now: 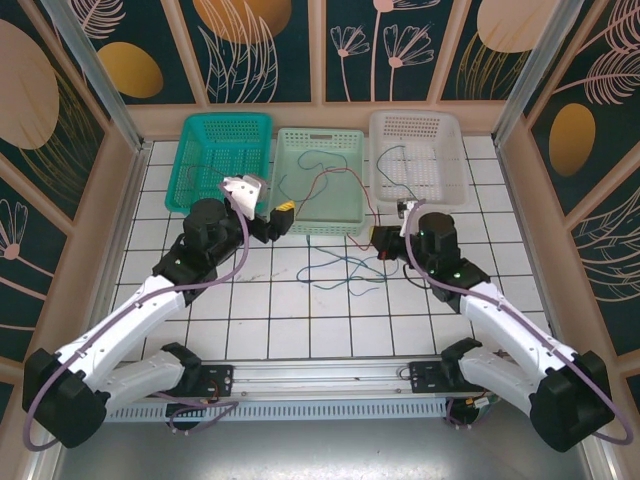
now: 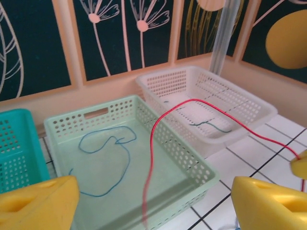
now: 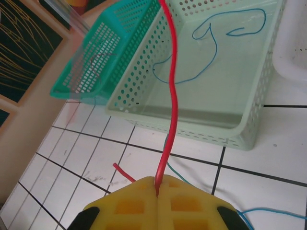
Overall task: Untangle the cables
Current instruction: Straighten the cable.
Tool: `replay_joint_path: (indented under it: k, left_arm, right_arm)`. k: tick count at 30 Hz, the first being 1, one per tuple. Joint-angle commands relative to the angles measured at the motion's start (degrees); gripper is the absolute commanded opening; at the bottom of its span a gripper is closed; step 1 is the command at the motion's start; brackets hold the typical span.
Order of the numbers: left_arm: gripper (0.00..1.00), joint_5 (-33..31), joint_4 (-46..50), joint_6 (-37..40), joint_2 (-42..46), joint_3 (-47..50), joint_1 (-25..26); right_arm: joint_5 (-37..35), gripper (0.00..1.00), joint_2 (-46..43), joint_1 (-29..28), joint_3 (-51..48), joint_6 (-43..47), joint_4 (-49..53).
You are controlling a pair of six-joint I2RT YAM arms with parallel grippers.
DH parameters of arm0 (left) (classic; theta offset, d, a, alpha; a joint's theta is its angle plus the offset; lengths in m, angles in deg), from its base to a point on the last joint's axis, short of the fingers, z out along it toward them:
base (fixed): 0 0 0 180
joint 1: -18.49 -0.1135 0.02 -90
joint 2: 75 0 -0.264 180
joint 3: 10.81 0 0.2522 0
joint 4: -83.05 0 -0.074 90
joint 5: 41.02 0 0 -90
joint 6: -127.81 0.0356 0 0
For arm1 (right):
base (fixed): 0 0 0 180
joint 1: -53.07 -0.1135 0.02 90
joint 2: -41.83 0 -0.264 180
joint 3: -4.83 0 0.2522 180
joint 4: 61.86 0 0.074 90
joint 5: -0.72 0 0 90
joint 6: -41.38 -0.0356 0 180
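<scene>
blue and green cables [image 1: 345, 272] lie loose on the tiles between the arms. right gripper [image 3: 157, 191] is clamped tight on the red cable [image 3: 171, 96], which arches over into the mint basket [image 2: 177, 153]. left gripper [image 2: 153, 206] gapes wide, holding nothing. a blue cable [image 2: 125, 163] curls in that basket; farther off, a thin cable [image 2: 213, 126] lies in the white basket [image 2: 168, 84].
</scene>
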Motion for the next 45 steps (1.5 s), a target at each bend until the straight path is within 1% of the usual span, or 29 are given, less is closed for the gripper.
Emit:
replay_joint_path:
  k: [1, 3, 7, 11, 14, 16, 20, 28, 30, 32, 34, 35, 37, 38, 40, 43, 45]
  left_arm:
    - [0.81, 8.8, -6.0, -5.2, -2.4, 1.5, 0.2]
    - [0.8, 10.3, -8.6, -8.1, -4.6, 2.2, 0.8]
    - [0.79, 10.6, -14.2, -11.1, -7.8, 3.7, 4.2]
    - [0.79, 10.9, -17.5, -13.1, -11.8, 2.6, 7.6]
    - [0.79, 11.1, -19.6, -14.7, -15.1, 1.5, 9.3]
    - [0.78, 10.6, -20.7, -15.1, -16.8, 0.8, 10.3]
    - [0.73, 11.6, -21.8, -16.1, -19.5, -0.8, 11.4]
    - [0.68, 11.7, -25.5, -17.8, -21.6, -1.4, 12.4]
    - [0.63, 11.9, -25.9, -18.0, -22.3, -1.7, 12.5]
    - [0.54, 12.0, -26.6, -18.5, -22.8, -1.7, 12.5]
    - [0.46, 12.1, -27.3, -18.9, -23.2, -1.5, 12.5]
    - [0.44, 12.2, -27.6, -19.0, -23.4, -1.6, 12.6]
    - [0.43, 12.5, -28.0, -19.3, -23.8, -1.8, 12.5]
    - [0.41, 12.7, -28.2, -19.5, -24.1, -2.0, 12.5]
    - [0.36, 13.0, -29.1, -20.1, -24.6, -1.9, 12.6]
    - [0.25, 12.9, -31.7, -22.0, -25.2, -1.1, 12.6]
    - [0.21, 12.9, -33.7, -23.7, -25.5, -0.3, 12.6]
  right_arm:
    - [0.7, 0.0, -3.1, 0.2, -2.0, -2.5, -6.9]
    - [-0.1, 0.0, -4.5, 0.2, -2.8, -3.4, -9.0]
    - [-1.1, 0.0, -7.7, 0.2, -5.9, -5.8, -15.4]
    - [-2.4, 0.0, -9.5, 0.1, -7.9, -7.1, -20.2]
    - [-1.6, 0.0, -9.8, -0.1, -9.0, -7.9, -24.0]
    - [-1.1, 0.0, -9.5, -0.3, -9.0, -7.9, -24.6]
    - [-0.7, 0.0, -9.3, -1.7, -9.1, -7.3, -25.5]
    - [-1.1, 0.0, -8.5, -3.4, -9.5, -7.0, -27.2]
    - [-0.9, 0.0, -8.3, -3.4, -9.7, -7.3, -28.1]
    - [-0.9, 0.0, -8.1, -3.4, -9.7, -7.4, -28.6]
    - [-1.0, 0.0, -8.1, -4.6, -9.8, -7.4, -29.0]
    - [-0.9, 0.0, -8.1, -4.6, -10.0, -7.6, -29.4]
    - [-0.6, 0.0, -7.9, -4.9, -10.2, -7.9, -30.3]
    - [-0.6, 0.0, -7.8, -4.9, -10.2, -7.9, -30.5]
    - [-0.7, 0.0, -7.7, -5.1, -10.2, -7.9, -30.7]
    - [-1.3, 0.0, -7.7, -5.2, -10.5, -8.0, -31.3]
    - [-2.2, 0.0, -8.0, -5.3, -10.8, -8.2, -31.9]
